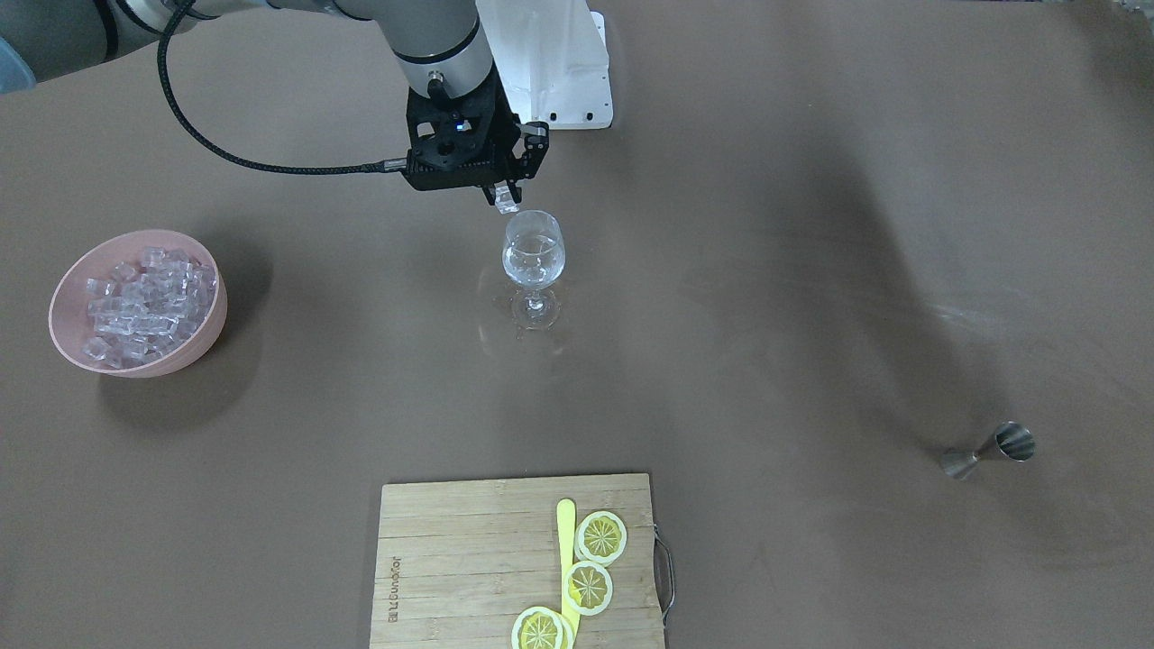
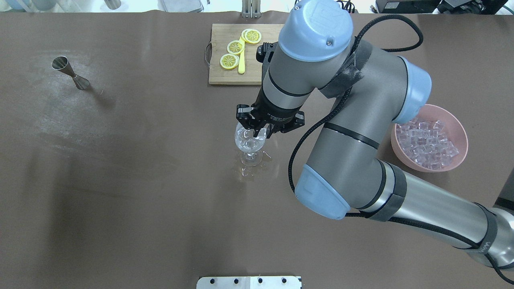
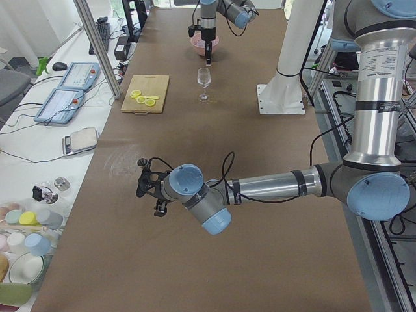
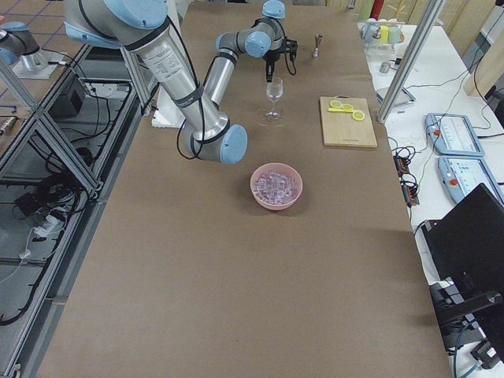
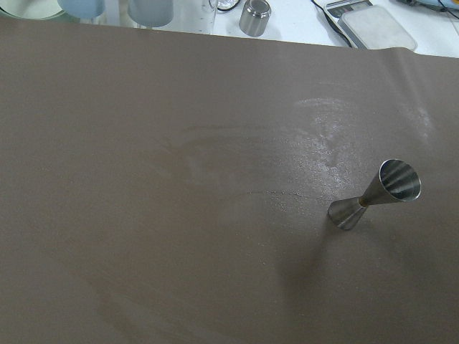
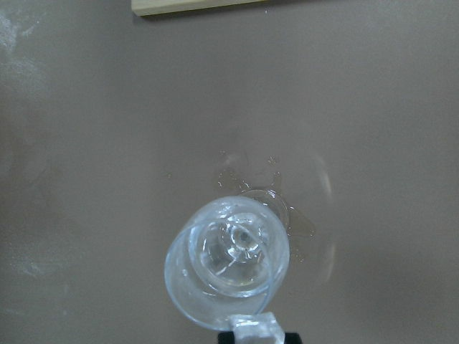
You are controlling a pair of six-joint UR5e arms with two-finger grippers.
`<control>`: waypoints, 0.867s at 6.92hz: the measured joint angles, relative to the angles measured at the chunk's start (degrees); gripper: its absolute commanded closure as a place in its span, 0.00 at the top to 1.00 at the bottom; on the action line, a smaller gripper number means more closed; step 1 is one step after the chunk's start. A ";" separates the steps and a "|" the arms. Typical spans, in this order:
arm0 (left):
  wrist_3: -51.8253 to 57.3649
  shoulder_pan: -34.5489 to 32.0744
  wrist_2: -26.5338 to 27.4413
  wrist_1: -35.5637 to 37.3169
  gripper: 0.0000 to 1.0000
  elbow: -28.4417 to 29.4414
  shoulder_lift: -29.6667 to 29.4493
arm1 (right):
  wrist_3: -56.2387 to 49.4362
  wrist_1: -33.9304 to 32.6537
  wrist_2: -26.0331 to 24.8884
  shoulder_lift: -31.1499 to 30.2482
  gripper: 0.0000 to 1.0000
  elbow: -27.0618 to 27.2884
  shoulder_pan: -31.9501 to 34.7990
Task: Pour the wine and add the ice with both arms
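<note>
Nearest the front camera lies a wooden cutting board [image 1: 460, 559] at the table [image 1: 811, 270] edge. It carries three lemon slices [image 1: 601, 536] and a yellow stick [image 1: 566, 532] that lies along them.

Farther in, near the middle of the table, a wine glass [image 1: 534, 261] stands upright with what looks like clear liquid in its bowl. Small wet specks [image 6: 231, 170] dot the table beside its foot.

The right arm [image 2: 353, 120] reaches over the glass. Its right claw [image 1: 505, 194] points down and is clamped on one ice cube [image 6: 252, 326], held just above the rim at the side of the glass nearer the robot and not touching it.

The rest of the ice [image 1: 144, 302] fills a pink bowl [image 1: 54, 311] well apart from the glass, on the robot's right.

On the robot's left side a metal measuring cup [image 1: 987, 451] stands upright and alone. The left arm [image 3: 273, 185] stretches low over that end of the table. Its left claw [image 3: 148, 185] shows only in the side view, and its fingers are wide apart.
</note>
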 measured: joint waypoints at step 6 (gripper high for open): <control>-0.02 -0.18 0.40 0.17 0.97 0.05 -0.04 | 0.57 6.39 -0.67 1.32 1.00 -5.06 0.74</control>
